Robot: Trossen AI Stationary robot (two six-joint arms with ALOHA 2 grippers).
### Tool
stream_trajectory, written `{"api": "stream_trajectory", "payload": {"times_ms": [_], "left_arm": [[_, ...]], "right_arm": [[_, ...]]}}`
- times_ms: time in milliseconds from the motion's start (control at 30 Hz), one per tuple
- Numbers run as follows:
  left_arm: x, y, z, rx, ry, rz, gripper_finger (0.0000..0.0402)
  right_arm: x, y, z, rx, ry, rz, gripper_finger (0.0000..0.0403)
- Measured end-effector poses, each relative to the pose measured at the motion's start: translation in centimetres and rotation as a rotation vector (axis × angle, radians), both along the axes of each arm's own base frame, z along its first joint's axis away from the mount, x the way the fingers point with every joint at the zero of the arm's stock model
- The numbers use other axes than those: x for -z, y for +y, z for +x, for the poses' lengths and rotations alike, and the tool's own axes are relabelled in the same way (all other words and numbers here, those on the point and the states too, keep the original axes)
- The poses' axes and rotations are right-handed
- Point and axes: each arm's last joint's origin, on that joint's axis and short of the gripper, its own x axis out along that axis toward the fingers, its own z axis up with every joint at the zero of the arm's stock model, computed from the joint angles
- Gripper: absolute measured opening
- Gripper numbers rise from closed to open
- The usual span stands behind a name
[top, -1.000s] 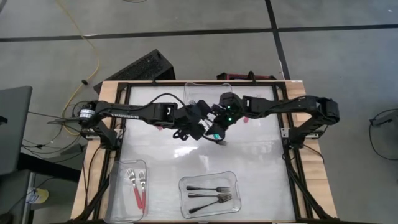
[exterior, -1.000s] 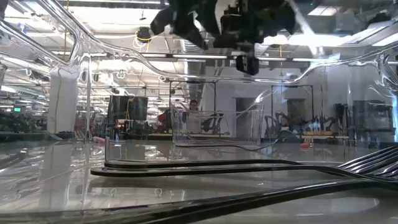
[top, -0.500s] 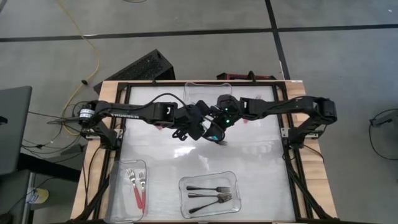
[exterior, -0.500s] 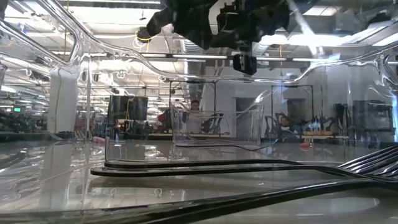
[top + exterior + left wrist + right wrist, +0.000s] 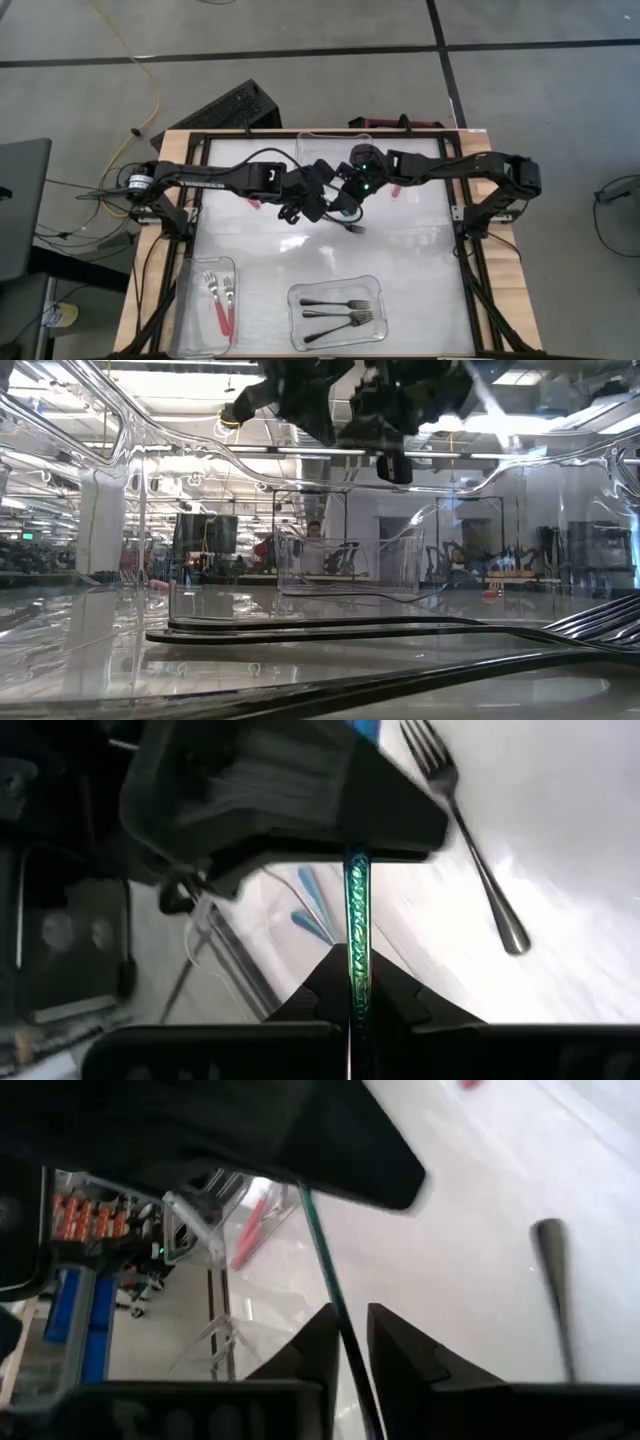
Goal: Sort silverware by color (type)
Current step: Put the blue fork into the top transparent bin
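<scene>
Teal fork (image 5: 357, 930), handle iridescent green-blue and embossed, hangs above the table's middle, passing between arms: the left gripper (image 5: 352, 982) is clamped on it, while the right gripper (image 5: 347, 1342) has its fingers slightly parted around the thin shaft. Two red forks (image 5: 221, 297) and three black forks (image 5: 338, 312) already lie binned; a dark fork (image 5: 465, 825) remains loose.

Grey floor (image 5: 300, 70) w/ dark seams; yellow cable (image 5: 140, 60).
</scene>
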Motion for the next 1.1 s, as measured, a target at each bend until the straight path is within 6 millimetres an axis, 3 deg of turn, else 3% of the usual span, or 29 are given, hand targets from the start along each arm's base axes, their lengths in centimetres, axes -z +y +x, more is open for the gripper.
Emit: {"api": "stream_trajectory", "payload": {"times_ms": [333,467,567,800,1000,1100], "left_arm": [[0.7,2.7,-1.0,-0.149,0.052,-0.079,0.0],[1.9,4.9,-1.5,-0.227,0.046,-0.179,0.0],[2.4,6.8,-1.5,-0.286,-0.019,-0.249,0.0],[3.9,12.1,1.2,-0.439,-0.264,-0.312,0.0],[7.9,15.2,3.8,-0.554,-0.213,-0.471,0.0],[8.0,15.5,5.0,-0.549,-0.235,-0.476,0.0]], "right_arm": [[0.2,-3.8,-2.2,-0.026,0.042,0.037,0.0166],[-1.4,-5.0,-4.7,0.049,0.069,-0.023,0.0186],[-3.7,-5.0,-7.2,0.137,0.062,-0.132,0.0187],[-9.0,-1.7,-13.4,0.318,-0.014,-0.337,0.0172],[-11.0,2.0,-17.3,0.404,-0.049,-0.354,0.0166],[-11.3,3.5,-18.9,0.446,-0.044,-0.364,0.0166]]}}
